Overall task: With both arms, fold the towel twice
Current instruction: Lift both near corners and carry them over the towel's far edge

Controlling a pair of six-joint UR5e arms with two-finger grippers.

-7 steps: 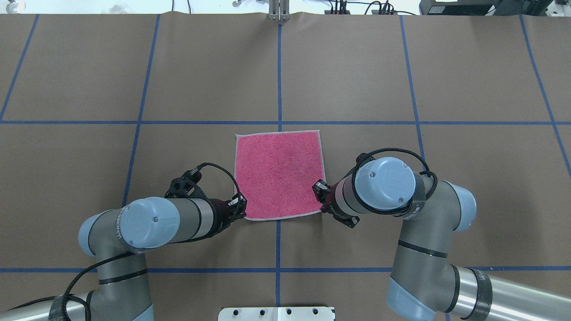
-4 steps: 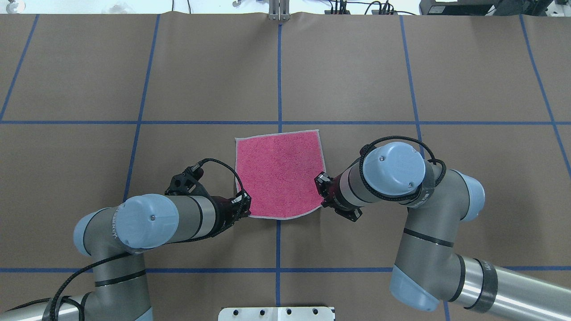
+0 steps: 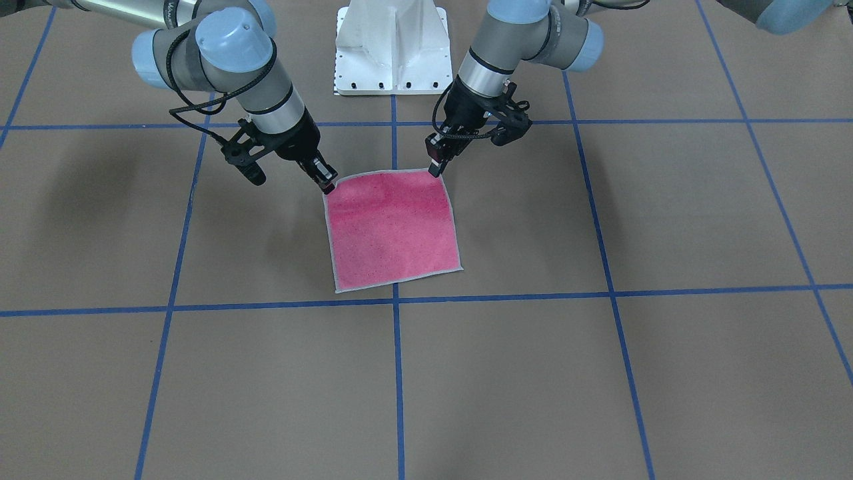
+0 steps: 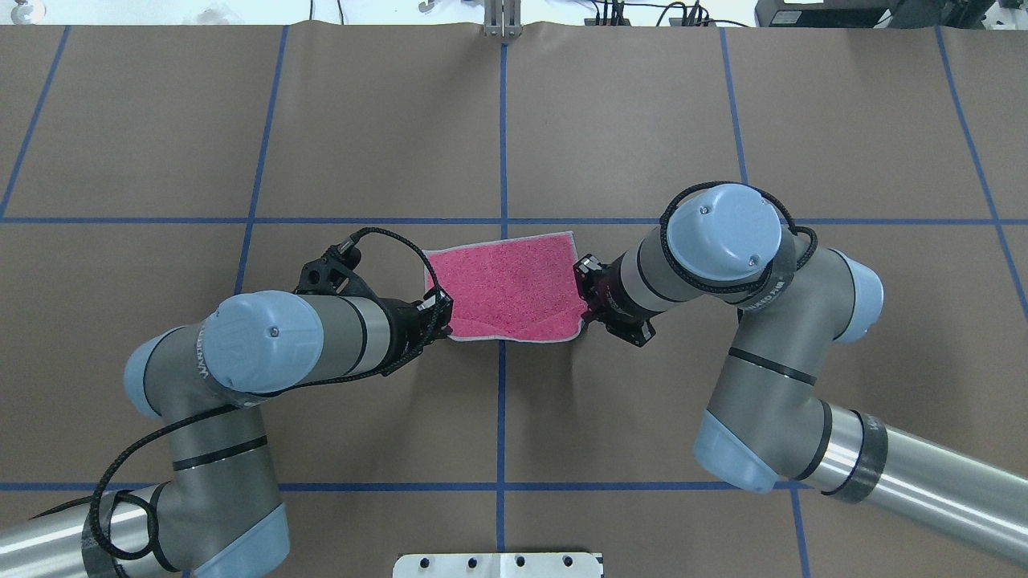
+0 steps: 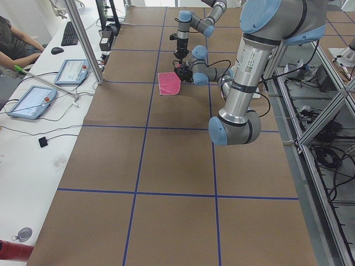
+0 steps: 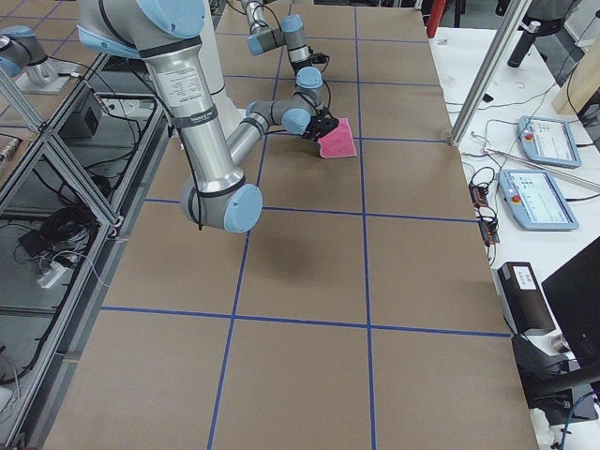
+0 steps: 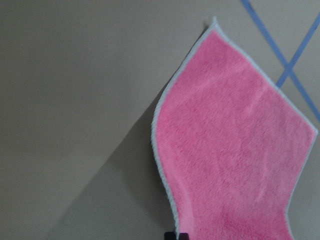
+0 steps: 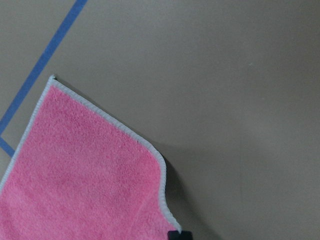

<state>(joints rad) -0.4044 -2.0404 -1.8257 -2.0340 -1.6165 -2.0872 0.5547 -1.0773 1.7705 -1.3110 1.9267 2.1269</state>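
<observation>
The towel lies pink face up at the table's middle; its grey face is hidden. Its far edge rests on the paper, and its near edge is raised and still over the near half. My left gripper is shut on the near left corner. My right gripper is shut on the near right corner. In the front-facing view the towel hangs from the left gripper and the right gripper. Both wrist views show the towel sloping down to the table.
Brown paper with blue tape lines covers the table. The white pedestal base stands at the near edge. Tablets and cables lie on a white bench beyond the far edge, where a person sits.
Both grippers have lifted the towel's near corners and carried them away from the robot, toward the far edge. The visible pink area in the overhead view has shrunk to about half.
</observation>
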